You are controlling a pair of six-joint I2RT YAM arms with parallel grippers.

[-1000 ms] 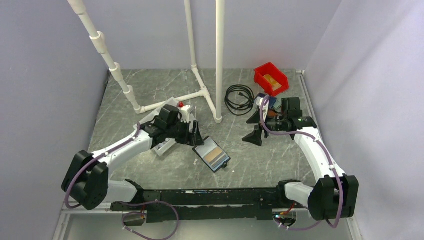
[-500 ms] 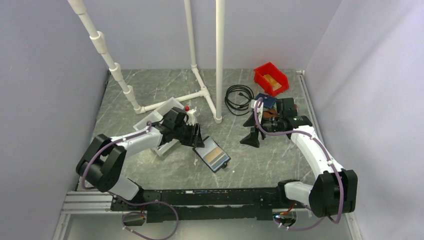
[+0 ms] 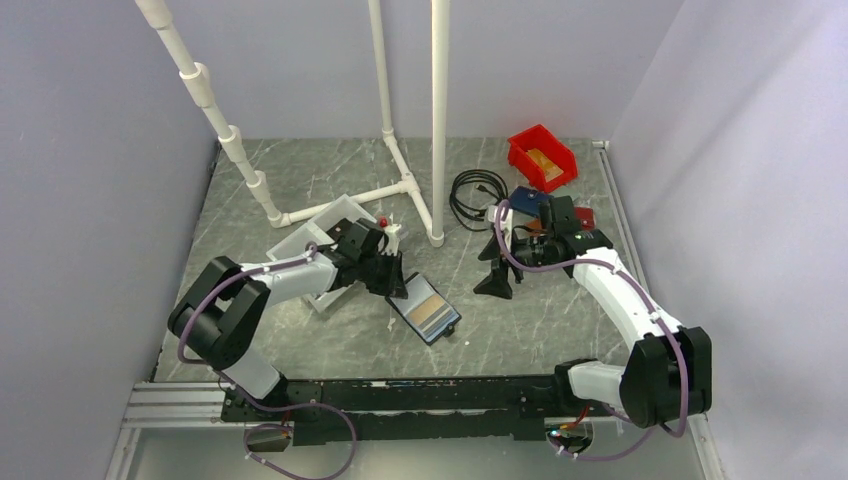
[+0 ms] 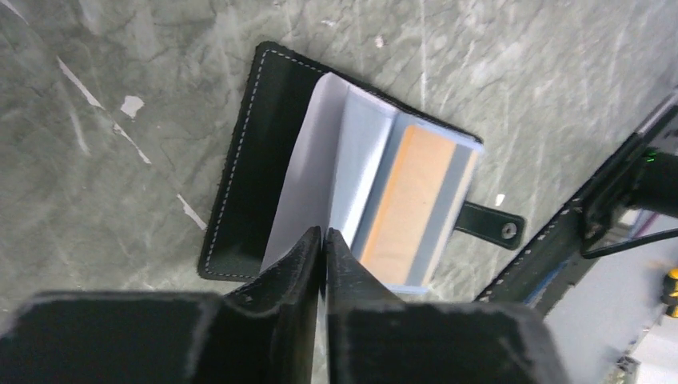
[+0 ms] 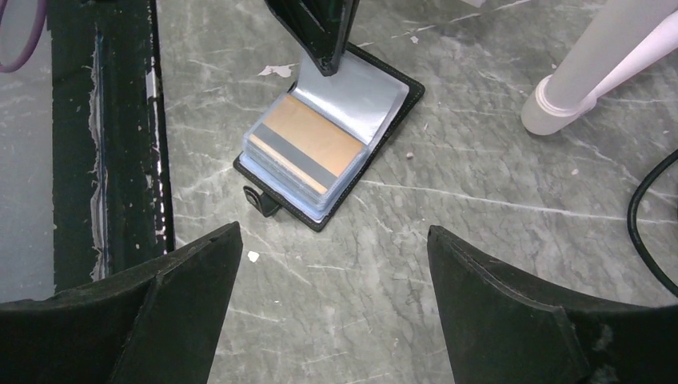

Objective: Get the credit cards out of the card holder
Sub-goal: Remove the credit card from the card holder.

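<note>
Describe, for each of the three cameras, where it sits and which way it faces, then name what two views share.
Top camera: high behind the arms, looking down at the table; both arms show whole.
Left wrist camera: on the left arm, looking down past the pinched left gripper at the open card holder.
Right wrist camera: on the right arm, looking down between the spread right gripper at the same card holder.
Shared: both wrist views show the gold card.

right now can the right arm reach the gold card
Probably yes: the right end effector is open, bare table lies before the card holder, and the left end effector holds a sleeve off the gold card.
</note>
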